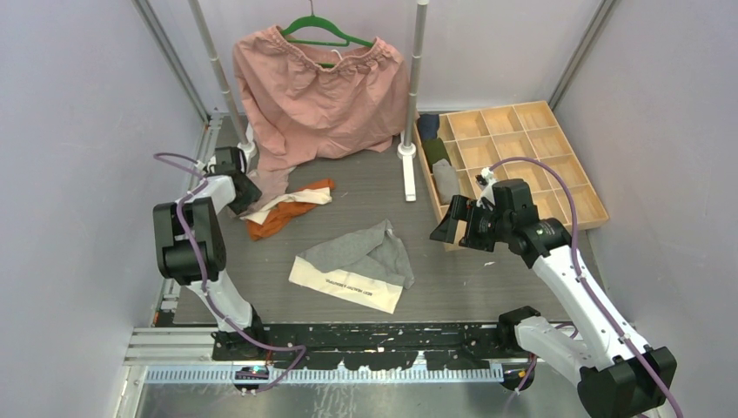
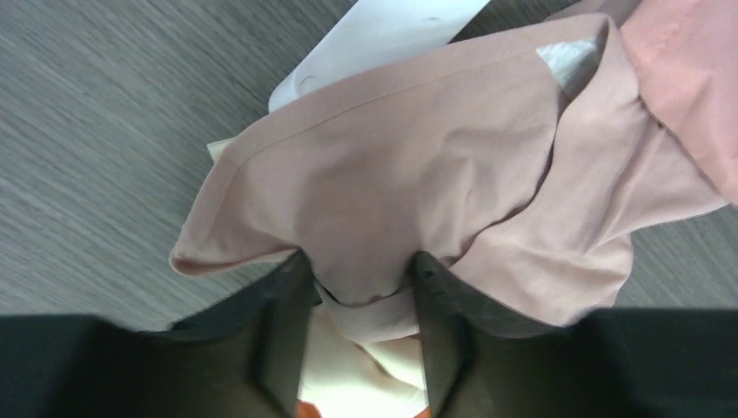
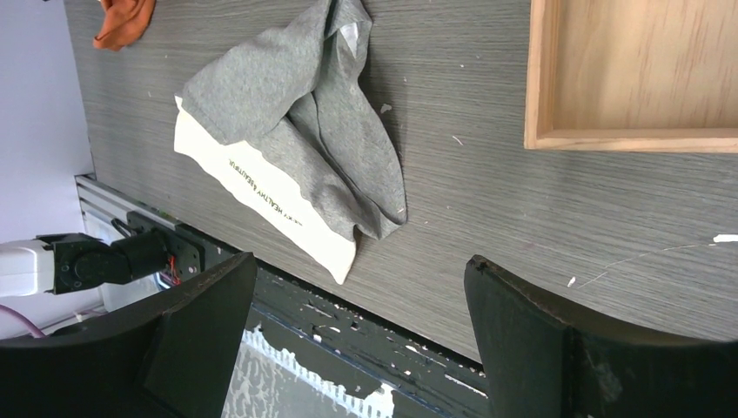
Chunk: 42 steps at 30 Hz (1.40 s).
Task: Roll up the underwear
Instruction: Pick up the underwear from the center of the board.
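Observation:
Grey underwear (image 1: pixel 361 257) with a cream waistband lies spread at the table's middle; it also shows in the right wrist view (image 3: pixel 287 113). Orange underwear (image 1: pixel 278 218) with a cream waistband lies piled at the left. My left gripper (image 1: pixel 248 196) is at that pile, closing on a fold of dusty pink underwear (image 2: pixel 409 165), seen between its jaws (image 2: pixel 361 279); cream cloth (image 2: pixel 365 366) lies beneath. My right gripper (image 1: pixel 448 228) is open and empty (image 3: pixel 361 287), hovering right of the grey underwear, beside the tray.
A wooden compartment tray (image 1: pixel 557 148) stands at the back right, with navy (image 1: pixel 427 126), green (image 1: pixel 435 152) and grey (image 1: pixel 446 181) rolls in its left column. A salmon garment (image 1: pixel 318 96) hangs on a green hanger between two poles; one white pole base (image 1: pixel 407 174) stands mid-table.

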Each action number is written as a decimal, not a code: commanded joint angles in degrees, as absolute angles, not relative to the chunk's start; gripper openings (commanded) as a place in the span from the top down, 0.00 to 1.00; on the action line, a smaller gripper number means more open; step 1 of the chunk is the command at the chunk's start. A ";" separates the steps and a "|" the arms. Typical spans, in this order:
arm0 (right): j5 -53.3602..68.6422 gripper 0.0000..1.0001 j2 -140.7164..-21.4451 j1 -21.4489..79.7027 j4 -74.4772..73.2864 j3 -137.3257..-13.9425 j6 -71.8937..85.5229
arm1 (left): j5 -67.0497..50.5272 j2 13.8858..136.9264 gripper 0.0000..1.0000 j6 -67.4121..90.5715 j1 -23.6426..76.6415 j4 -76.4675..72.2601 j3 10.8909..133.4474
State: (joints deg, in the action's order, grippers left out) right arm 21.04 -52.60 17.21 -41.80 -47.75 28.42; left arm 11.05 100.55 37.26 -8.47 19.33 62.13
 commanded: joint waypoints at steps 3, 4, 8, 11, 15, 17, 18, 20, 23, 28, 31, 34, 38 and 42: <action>19.96 0.05 -52.64 17.57 -41.00 -49.22 27.91 | 10.03 103.36 0.70 36.21 -8.46 16.69 66.69; 19.67 0.05 -52.55 17.58 -41.31 -49.35 27.72 | 9.88 103.29 0.80 36.17 -8.47 16.65 66.85; 18.82 0.05 -52.16 17.58 -42.04 -49.64 27.21 | 10.05 99.08 0.99 35.28 -8.24 16.50 67.03; 19.01 0.05 -52.20 17.53 -41.81 -49.49 27.23 | 9.42 93.06 0.99 32.98 -7.07 16.15 66.75; 22.34 0.05 -51.90 17.53 -40.12 -49.04 28.18 | 2.36 83.30 0.99 30.04 -4.68 14.41 63.68; 23.01 0.05 -51.35 17.52 -39.34 -48.32 28.54 | -2.87 78.86 0.99 29.73 -3.94 13.58 61.55; 22.98 0.05 -51.32 17.56 -39.29 -48.12 28.56 | -5.15 76.87 0.99 29.41 -3.55 13.46 61.23; 23.08 0.05 -51.56 17.58 -39.56 -48.08 28.36 | -9.74 73.84 0.99 28.35 -3.00 13.59 61.47; 23.21 0.05 -51.27 17.60 -39.68 -48.03 28.21 | -15.95 70.23 0.99 25.32 -2.10 15.45 63.88; 22.21 0.05 -50.24 17.66 -39.51 -47.52 28.47 | -32.47 66.72 0.99 22.69 0.33 16.04 67.19; 22.24 0.05 -49.71 17.60 -38.96 -46.97 28.73 | -40.54 66.36 0.99 21.19 4.81 16.31 68.39; 23.46 0.05 -49.33 17.65 -38.27 -46.61 28.91 | -49.09 66.31 0.99 21.36 8.81 13.06 67.66; 24.05 0.05 -49.62 18.57 -37.16 -46.20 29.62 | -55.77 65.10 0.99 24.66 11.50 5.90 65.05; 18.20 0.06 -53.30 26.93 -33.81 -45.74 32.18 | -60.37 62.02 0.99 33.63 11.86 -7.61 61.63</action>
State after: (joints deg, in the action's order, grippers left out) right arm 21.93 -50.70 20.25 -38.70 -46.26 29.67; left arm -51.18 66.24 25.85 11.75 8.38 63.83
